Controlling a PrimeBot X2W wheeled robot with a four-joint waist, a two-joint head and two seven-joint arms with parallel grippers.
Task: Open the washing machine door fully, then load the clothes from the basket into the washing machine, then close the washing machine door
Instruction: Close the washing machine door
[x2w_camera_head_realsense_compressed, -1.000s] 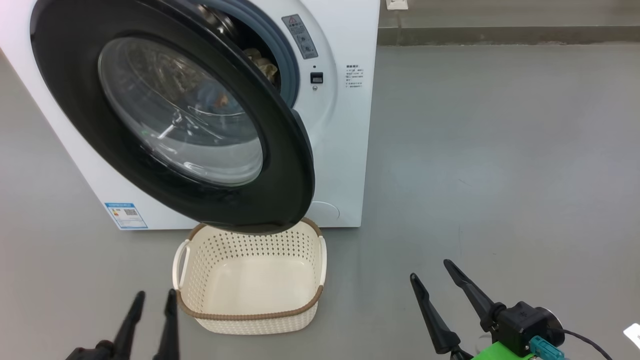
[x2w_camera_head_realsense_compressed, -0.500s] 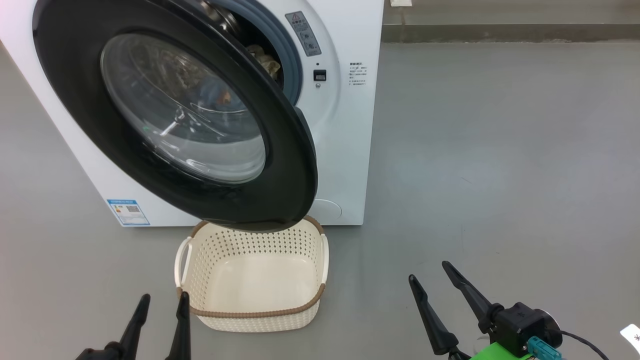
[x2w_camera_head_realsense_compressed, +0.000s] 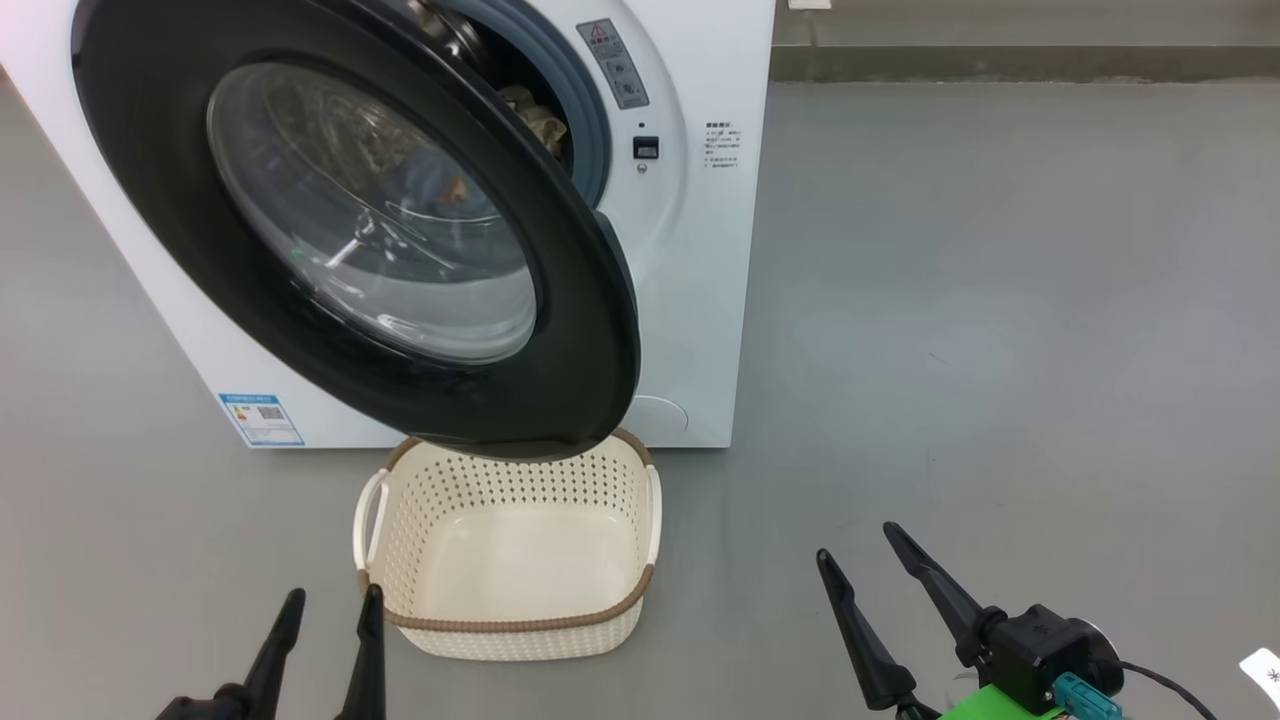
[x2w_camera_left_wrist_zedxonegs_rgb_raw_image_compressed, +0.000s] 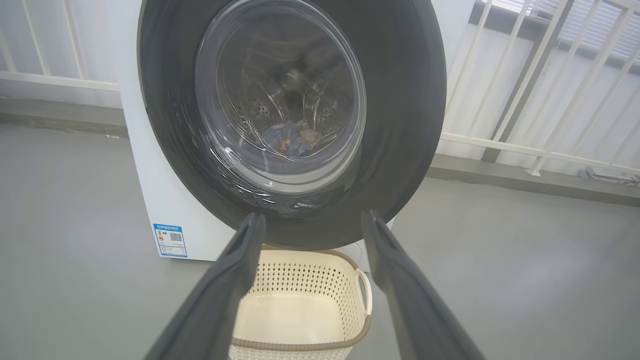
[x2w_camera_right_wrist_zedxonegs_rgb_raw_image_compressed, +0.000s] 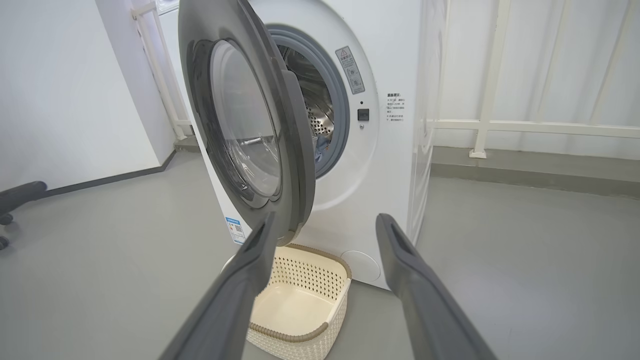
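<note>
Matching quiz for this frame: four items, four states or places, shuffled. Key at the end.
Things:
1. washing machine door
2. basket
3. clothes
4. left gripper

States or places:
A. empty, standing on the floor
B. fingers spread, holding nothing
C. inside the drum
D. swung partly open, lower edge over the basket's far rim

Pairs: 1-D, 2-A, 3-C, 4-B
</note>
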